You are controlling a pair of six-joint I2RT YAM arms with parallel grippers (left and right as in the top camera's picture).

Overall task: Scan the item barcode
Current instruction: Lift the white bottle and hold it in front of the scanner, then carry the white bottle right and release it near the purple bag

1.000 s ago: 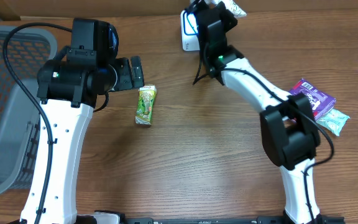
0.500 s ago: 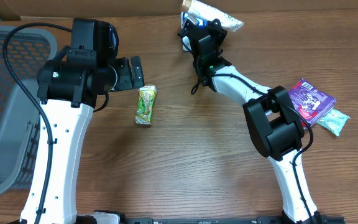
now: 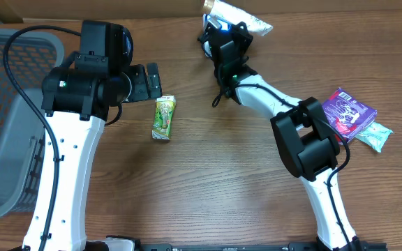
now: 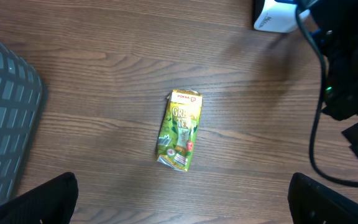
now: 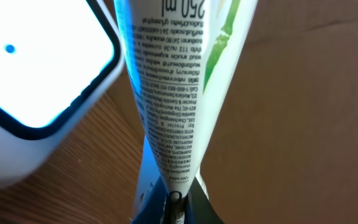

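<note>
Right end effector [image 5: 176,198]: fingers are brought together and clamped on the body of a white tube [image 5: 179,93]. Fine print and a green graphic are seen on the tube's face; whether a barcode is among the print cannot be told. From overhead the tube [image 3: 243,17] is held at the far edge of the bench [image 3: 208,181], raised off the wood and angled to the right. It is positioned just beside the scanner [image 5: 36,81], a white unit with a dark border and a small blue light. Contact between tube and scanner cannot be determined.

Left end effector [image 3: 149,82]: fingers are spread fully apart and nothing is held. Only the two dark fingertips [image 4: 42,199] are caught at the lower corners of the left wrist view, above bare wood.

A green tea carton [image 4: 180,129] is noted lying flat on the bench below the left end effector, apart from both fingers. A grey mesh basket [image 3: 5,118] is placed at the left edge. A purple packet [image 3: 351,111] and a pale green packet [image 3: 374,136] are lying together at the right edge, touching or overlapping.
</note>
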